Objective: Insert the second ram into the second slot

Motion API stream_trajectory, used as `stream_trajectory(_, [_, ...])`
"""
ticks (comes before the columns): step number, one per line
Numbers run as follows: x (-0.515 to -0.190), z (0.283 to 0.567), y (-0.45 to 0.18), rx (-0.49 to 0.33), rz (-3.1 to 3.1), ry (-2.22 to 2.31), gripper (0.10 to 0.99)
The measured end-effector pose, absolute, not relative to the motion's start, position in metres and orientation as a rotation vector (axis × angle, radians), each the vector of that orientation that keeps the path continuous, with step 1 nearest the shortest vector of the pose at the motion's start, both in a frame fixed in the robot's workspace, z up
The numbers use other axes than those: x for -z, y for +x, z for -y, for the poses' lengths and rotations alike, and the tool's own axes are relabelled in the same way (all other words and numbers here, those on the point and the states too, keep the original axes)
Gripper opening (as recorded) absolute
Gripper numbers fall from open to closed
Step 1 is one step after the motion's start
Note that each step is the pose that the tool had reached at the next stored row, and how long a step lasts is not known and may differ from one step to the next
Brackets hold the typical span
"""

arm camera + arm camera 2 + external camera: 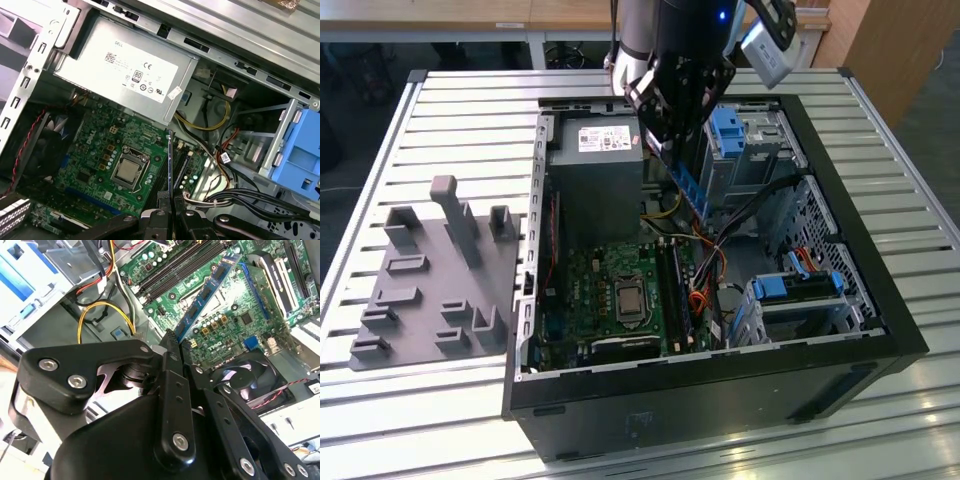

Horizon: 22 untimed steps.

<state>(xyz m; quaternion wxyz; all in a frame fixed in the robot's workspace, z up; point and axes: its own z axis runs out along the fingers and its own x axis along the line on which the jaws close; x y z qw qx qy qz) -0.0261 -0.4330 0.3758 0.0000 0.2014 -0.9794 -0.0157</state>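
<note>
My gripper (672, 150) hangs over the open computer case (880, 330), shut on the second ram (688, 187), a thin blue stick that points down and toward the exterior view's right. In the second wrist view the second ram (207, 292) reaches out from the black fingers (170, 375) over the green motherboard (235, 315). It appears edge-on as the second ram (170, 165) in the first wrist view, above the long black memory slots (181, 167). Those slots (676, 290) lie well below the stick, right of the processor socket (628, 297). Which slot is the second slot I cannot tell.
A grey power supply (595, 160) fills the case's back left. Blue drive-bay clips (728, 130) and a drive cage (795, 295) stand on the exterior view's right, with cables (740, 215) crossing between. A grey fixture plate (430, 290) lies outside the case on the left.
</note>
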Motion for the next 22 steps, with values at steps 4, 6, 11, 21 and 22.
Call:
stream_trajectory(4, [-0.3757,0.433,-0.0261,0.049,3.095,0.542,0.137])
stream_trajectory(6, [-0.3756,0.433,-0.0261,0.049,3.105,0.486,0.137])
stream_trajectory(11, [-0.3755,0.433,-0.0261,0.049,3.122,0.37,0.137])
stream_trajectory(21, [-0.3754,0.433,-0.0261,0.049,3.14,0.188,0.137])
stream_trajectory(22, [-0.3754,0.433,-0.0261,0.049,3.141,0.171,0.137])
